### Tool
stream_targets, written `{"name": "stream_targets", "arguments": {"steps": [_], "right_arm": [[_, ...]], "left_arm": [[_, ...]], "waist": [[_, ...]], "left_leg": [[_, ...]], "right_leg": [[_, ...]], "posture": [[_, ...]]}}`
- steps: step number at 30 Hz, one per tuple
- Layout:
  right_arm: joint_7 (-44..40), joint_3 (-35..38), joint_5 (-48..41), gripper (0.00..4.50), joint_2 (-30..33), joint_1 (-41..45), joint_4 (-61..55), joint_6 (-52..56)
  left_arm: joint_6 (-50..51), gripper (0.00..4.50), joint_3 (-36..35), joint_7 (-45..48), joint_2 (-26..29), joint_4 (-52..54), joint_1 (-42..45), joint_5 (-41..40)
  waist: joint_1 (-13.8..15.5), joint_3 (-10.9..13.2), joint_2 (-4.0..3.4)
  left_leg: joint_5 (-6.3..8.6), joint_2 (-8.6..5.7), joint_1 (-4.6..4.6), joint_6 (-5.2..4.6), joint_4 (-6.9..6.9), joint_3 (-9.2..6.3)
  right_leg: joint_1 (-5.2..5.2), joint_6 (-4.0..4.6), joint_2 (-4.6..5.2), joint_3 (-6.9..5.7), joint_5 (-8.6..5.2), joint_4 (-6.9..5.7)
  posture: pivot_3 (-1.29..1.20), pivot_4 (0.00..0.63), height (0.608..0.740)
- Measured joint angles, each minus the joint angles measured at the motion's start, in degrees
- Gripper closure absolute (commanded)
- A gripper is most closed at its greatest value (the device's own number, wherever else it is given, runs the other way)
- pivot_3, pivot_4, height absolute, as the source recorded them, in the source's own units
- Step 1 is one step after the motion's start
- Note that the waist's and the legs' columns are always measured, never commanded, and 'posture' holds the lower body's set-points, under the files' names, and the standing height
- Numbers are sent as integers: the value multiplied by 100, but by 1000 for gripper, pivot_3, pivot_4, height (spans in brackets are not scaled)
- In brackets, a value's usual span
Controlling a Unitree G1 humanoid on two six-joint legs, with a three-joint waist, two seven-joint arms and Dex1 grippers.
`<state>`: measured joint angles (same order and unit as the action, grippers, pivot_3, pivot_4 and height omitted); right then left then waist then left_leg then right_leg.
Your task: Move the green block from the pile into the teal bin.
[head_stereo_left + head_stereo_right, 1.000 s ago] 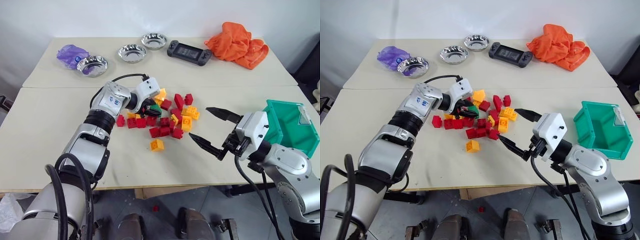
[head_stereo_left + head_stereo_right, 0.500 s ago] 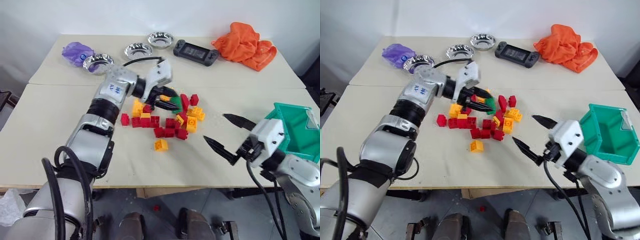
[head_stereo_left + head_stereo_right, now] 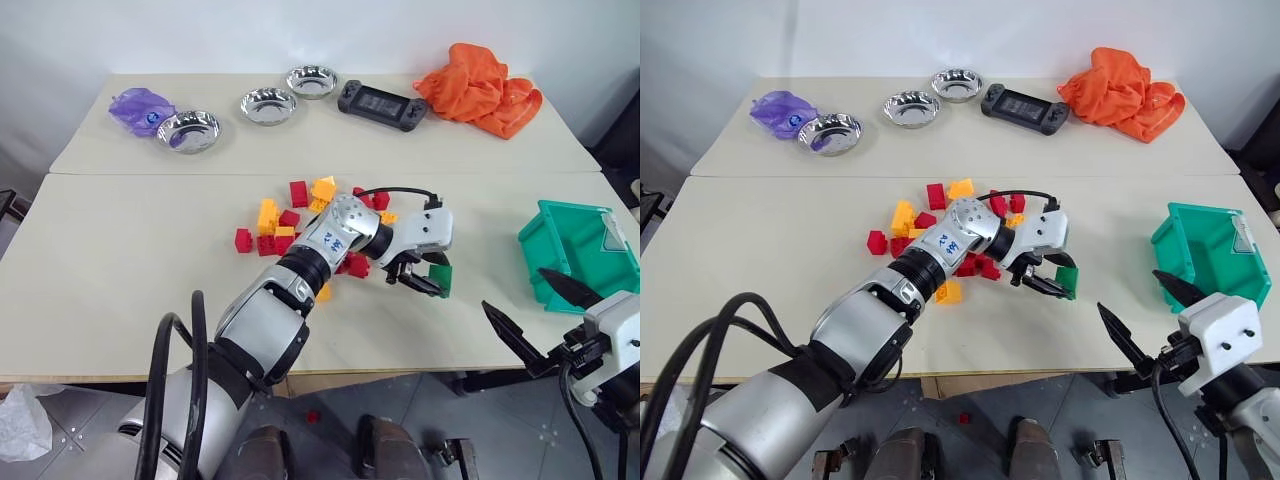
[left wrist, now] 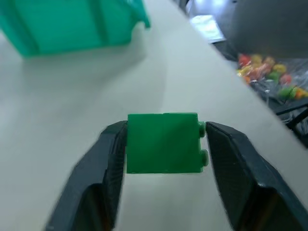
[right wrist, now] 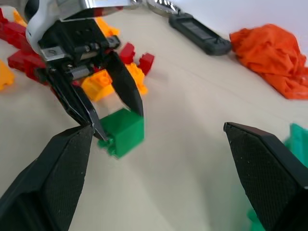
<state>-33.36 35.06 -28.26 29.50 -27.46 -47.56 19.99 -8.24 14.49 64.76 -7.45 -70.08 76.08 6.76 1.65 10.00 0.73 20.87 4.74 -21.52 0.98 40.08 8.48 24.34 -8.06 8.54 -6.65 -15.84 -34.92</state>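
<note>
Over the beige desk [image 3: 120, 260], I am gripping the green block [image 3: 441, 279] in my left claw [image 3: 424, 279], while my right claw [image 3: 540, 315] is hanging wide open near the teal bin [image 3: 575, 245].

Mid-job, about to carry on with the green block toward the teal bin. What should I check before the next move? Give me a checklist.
1. Green block out of the pile: ok.
2. Block at the left pincer: ok. Firm grip: cannot tell.
3. Table between block and teal bin free of obstacles: ok.
4. Teal bin upright, opening unobstructed: ok.
5. Right pincer open, empty, apart from the block: ok.
6. Block inside the bin: not ok, not yet done.
</note>
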Motion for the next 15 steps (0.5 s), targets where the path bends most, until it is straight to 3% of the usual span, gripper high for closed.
{"name": "stream_targets", "arguments": {"steps": [2,7,15], "right_arm": [[41,60,-9,0,-100,-126,-72,0],[74,119,-25,0,-109,-203,-83,2],[97,110,-376,0,11,9,21,230]], "left_arm": [[-41,234,-169,-13,7,-7,-2,-81],[-92,234,-694,257,207,20,-76,-477],[-1021,109,-1469,804,1126,528,-530,-1164]], "waist": [[3,0,-1],[1,-1,-2],[-16,-3,-6]], "left_leg": [[2,-1,-1,-3,2,0],[3,-1,-1,-5,1,-1],[2,-1,2,-4,1,0]], "right_leg": [[-1,0,1,1,0,2],[-1,0,2,1,0,1],[0,1,1,2,0,-7]], "posture": [[0,150,740],[0,150,740],[0,150,740]]}}
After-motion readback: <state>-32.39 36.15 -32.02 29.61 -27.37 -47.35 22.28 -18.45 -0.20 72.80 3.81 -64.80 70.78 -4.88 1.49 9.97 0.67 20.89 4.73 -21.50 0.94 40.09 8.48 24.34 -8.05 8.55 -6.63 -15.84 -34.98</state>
